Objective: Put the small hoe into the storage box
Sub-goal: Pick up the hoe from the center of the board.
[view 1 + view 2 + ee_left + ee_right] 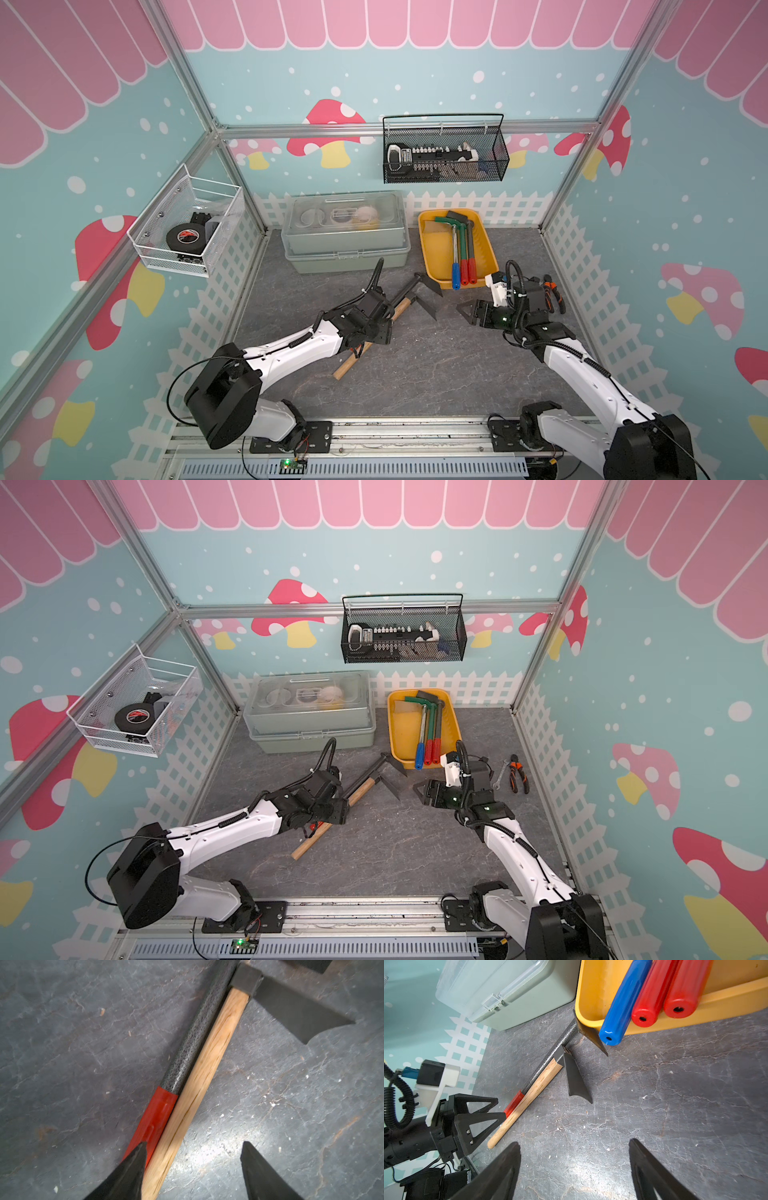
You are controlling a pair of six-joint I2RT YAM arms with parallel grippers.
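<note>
Since the small hoe (187, 1047), which I take to be the speckled metal-shafted one with the red grip, lies flat on the worktop (436, 365) touching a wooden-handled hoe (209, 1057) along its length, with its blade just outside the near corner of the storage box (436, 253), the pick needs care. The left claw (194, 1147) hangs over both handles, parted fairly wide and holding nothing. One finger (133, 1167) sits above the red grip, and the wooden handle lies between the two. Closing here would likely catch the wrong handle. Better to shift sideways until the fingers bracket the red grip, then descend squarely. The right claw (574, 1147) is spread wide and empty above bare worktop beside the box.
</note>
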